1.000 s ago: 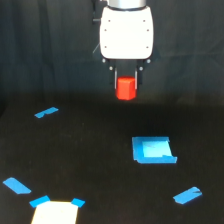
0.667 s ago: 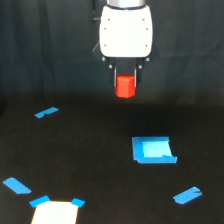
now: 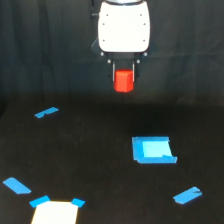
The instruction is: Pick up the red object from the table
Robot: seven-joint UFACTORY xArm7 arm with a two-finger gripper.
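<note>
The red object [image 3: 124, 81], a small stubby red-orange block, hangs in the air well above the black table [image 3: 90, 150]. My gripper [image 3: 124, 80] is shut on it, its dark fingers pressing on the block's left and right sides. Above the fingers sits the wide white gripper body [image 3: 124, 27], near the top middle of the exterior view. The block's upper part is tucked between the fingers.
A light-blue flat square piece [image 3: 152, 150] lies on the table right of centre. Blue tape strips lie at the left [image 3: 46, 112], lower left [image 3: 16, 186] and lower right [image 3: 187, 195]. A pale rectangular patch [image 3: 55, 212] with blue corners sits at the bottom left.
The gripper with the red object has risen a little over the last second. Everything on the table stays where it was.
</note>
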